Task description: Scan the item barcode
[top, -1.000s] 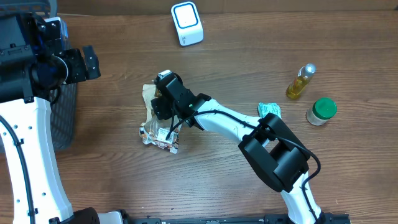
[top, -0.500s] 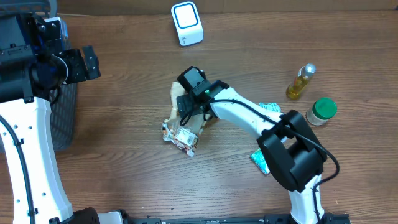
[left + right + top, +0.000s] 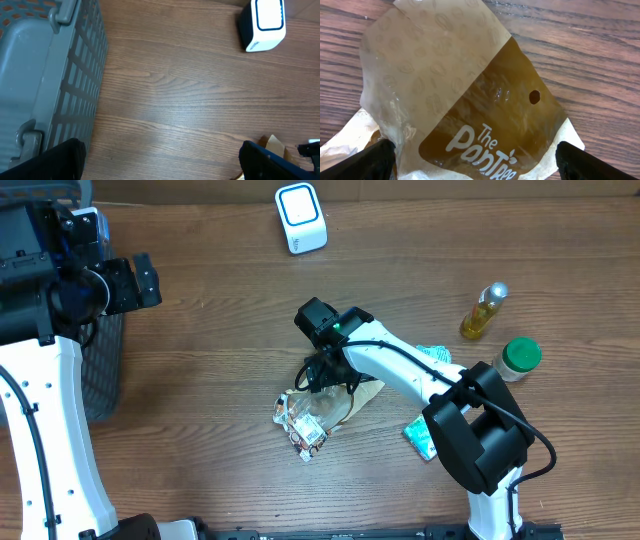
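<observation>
Right wrist view, snack bag [image 3: 470,95] just beneath spread right end effector [image 3: 480,161]

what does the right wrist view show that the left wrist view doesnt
Only the right wrist view: the bag close up, with its "The PanTree" print and a small punched hole, lying flat below the open right end effector. Only the left wrist view: the grey basket at the left and the white scanner at the top right. Both: the wooden table. A tan corner at the left wrist view's lower right may be the bag's edge, but too little shows to be sure.
</observation>
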